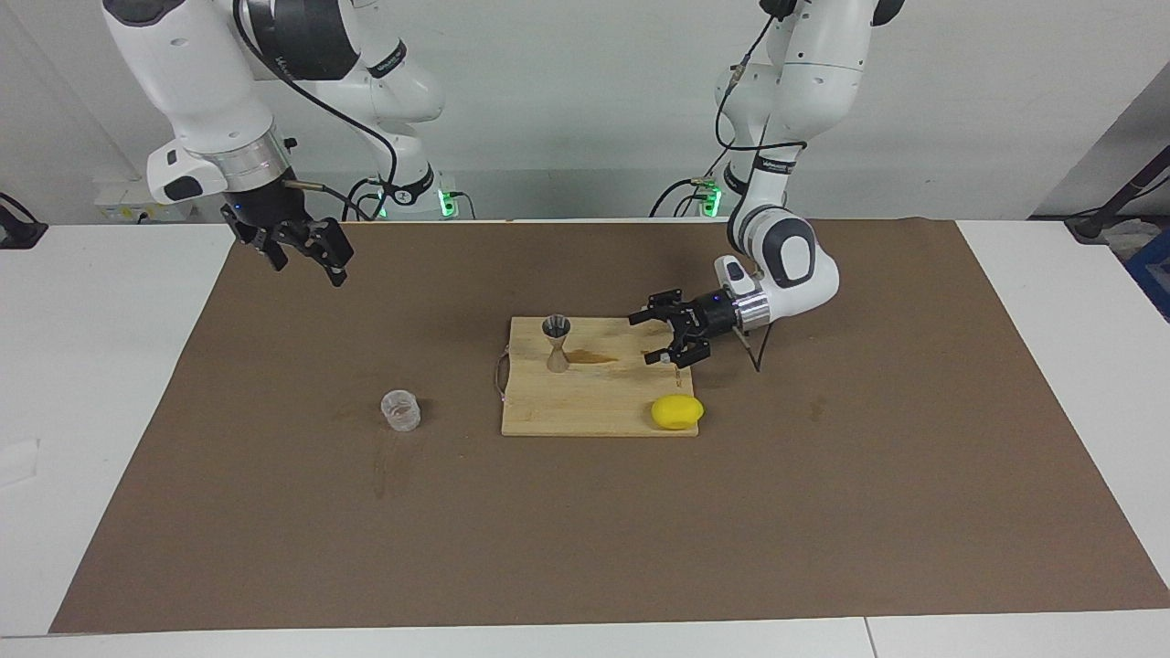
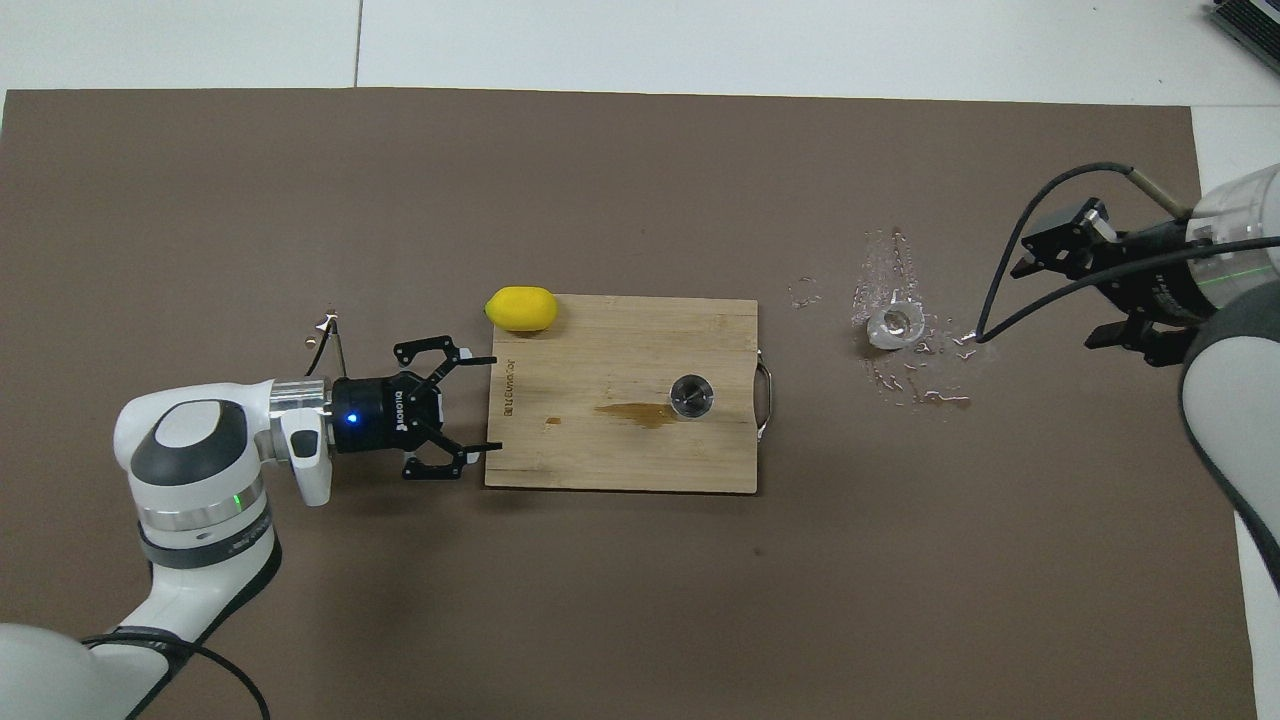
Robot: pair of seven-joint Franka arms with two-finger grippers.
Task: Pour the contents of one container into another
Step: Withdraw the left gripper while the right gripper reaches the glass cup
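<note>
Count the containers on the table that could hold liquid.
2. The clear cup stands on the brown mat toward the right arm's end; the metal jigger stands upright on the cutting board. None appear hidden.

Two high cameras, half a turn apart, on one bench

Your facing view looks from high across the bench [image 1: 110,384] toward the two robots, so their bases stand at its top and the whole brown mat [image 1: 823,512] fits in frame from a fair way off. Your overhead view sits high above the robots' own end and looks steeply down and forward, with the left arm entering from its bottom left corner and the right arm from its right edge. Both views share the mat, the cutting board [image 1: 594,402] [image 2: 620,340] and the lemon [image 1: 677,412] [image 2: 521,308], mirrored end for end.
</note>
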